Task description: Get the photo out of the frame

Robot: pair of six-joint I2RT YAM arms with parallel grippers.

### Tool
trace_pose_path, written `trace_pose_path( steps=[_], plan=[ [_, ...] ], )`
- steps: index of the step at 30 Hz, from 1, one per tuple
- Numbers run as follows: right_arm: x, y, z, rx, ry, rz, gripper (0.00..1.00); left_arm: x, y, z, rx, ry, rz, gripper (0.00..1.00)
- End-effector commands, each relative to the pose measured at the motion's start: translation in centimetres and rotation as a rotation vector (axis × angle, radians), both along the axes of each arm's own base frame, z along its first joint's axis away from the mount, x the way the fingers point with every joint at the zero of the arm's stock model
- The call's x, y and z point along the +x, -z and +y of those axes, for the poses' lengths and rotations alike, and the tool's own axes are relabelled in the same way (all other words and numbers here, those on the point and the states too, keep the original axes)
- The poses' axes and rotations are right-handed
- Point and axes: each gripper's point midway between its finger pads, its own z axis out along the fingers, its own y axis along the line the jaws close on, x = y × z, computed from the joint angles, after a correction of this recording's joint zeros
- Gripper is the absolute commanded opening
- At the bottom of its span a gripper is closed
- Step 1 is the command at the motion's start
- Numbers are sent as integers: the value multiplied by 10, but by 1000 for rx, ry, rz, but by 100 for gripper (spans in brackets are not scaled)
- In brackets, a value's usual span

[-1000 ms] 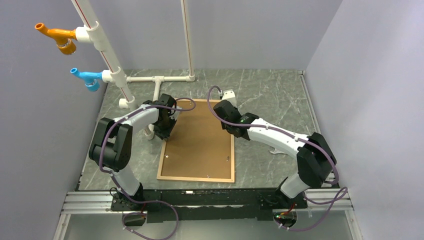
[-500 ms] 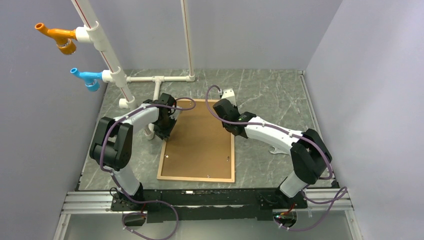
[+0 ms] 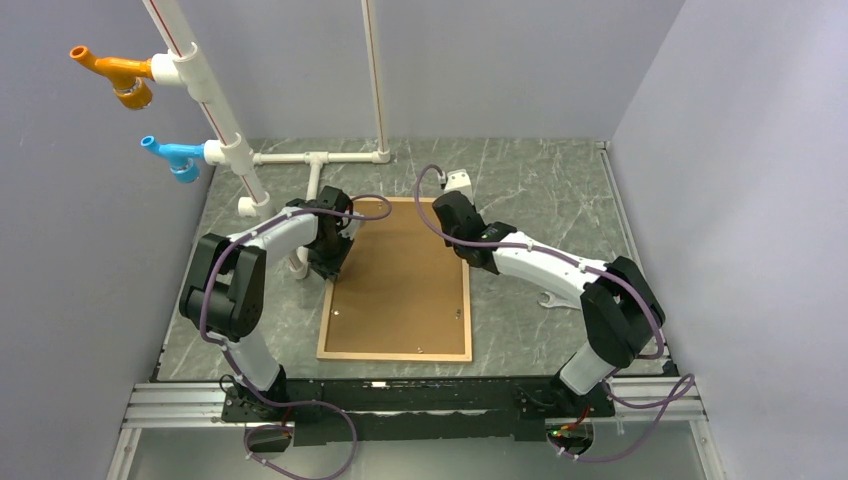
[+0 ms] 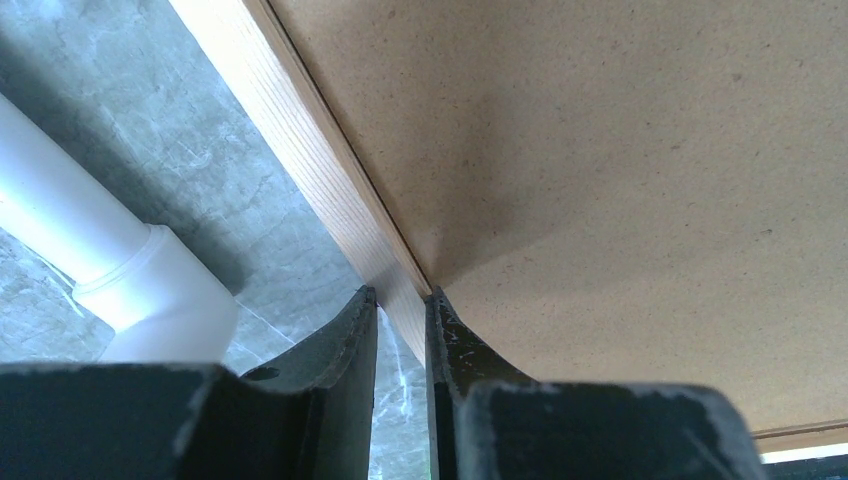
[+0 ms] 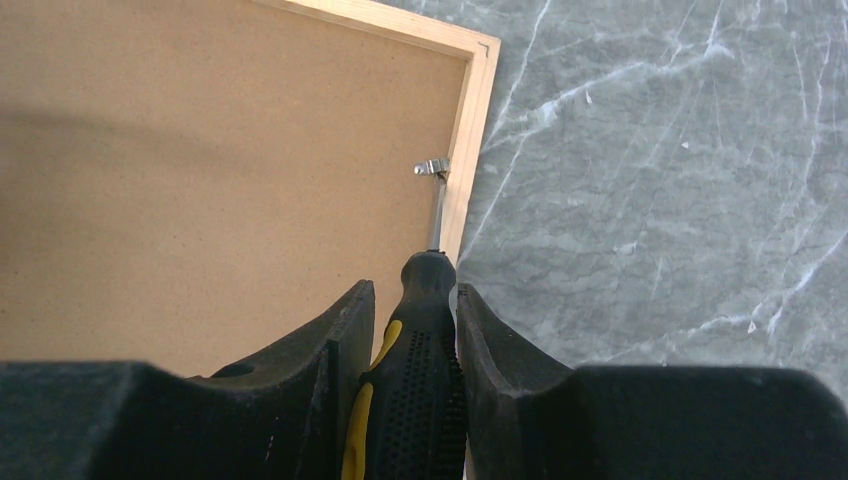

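Moved: your right arm has reached a little further toward the far right corner than a second ago, elbow drawn in; the near end of the frame (image 3: 395,356) has nudged slightly rightward; your left claw (image 4: 400,300) has not shifted.

Left grip: clenched on the frame's left moulding about midway along, one finger on the outer side toward the white pipe (image 4: 110,260), the other on the inner side against the brown panel; it looks placed as an anchor, so the frame cannot slide while the tool pushes.

Right grip: your right claw (image 5: 411,292) is grasping a screwdriver (image 5: 415,370) by its black-and-yellow handle, shaft pointing away along the right rail.

Clip (image 5: 432,167): a small metal tab on the right rail near the far corner; the screwdriver tip reaches it; you cannot tell from here whether it is turned aside.

Photo (image 3: 400,280): face down inside the frame, plain brown back up, flat on the tabletop (image 3: 540,180); seated within the moulding on every visible side, so not yet out.

Step in hand: probably working this clip off the back; the task looks early.

Next move: likely a short, low lever or twist at the tab, with the left hold kept firm.

Watch: the tip could skid off the tab and score the brown back; the thin moulding could also twist under the push.
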Motion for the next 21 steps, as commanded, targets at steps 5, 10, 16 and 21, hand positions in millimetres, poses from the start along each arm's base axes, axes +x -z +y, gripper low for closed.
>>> trace_pose_path(
  steps=[5, 10, 16, 21],
  plan=[
    [16, -23, 34, 138, -92, -79, 0, -3, 6, -17, -68, 55, 36, 19],
    [13, -23, 41, 189, -131, -79, 0, -2, 5, -18, -72, 57, 34, 19],
    [14, -23, 44, 240, -149, -89, 0, -2, 6, -18, -73, 57, 34, 19],
    [17, -17, 40, 254, -136, -77, 0, -2, 6, -18, -71, 57, 33, 19]
  ],
)
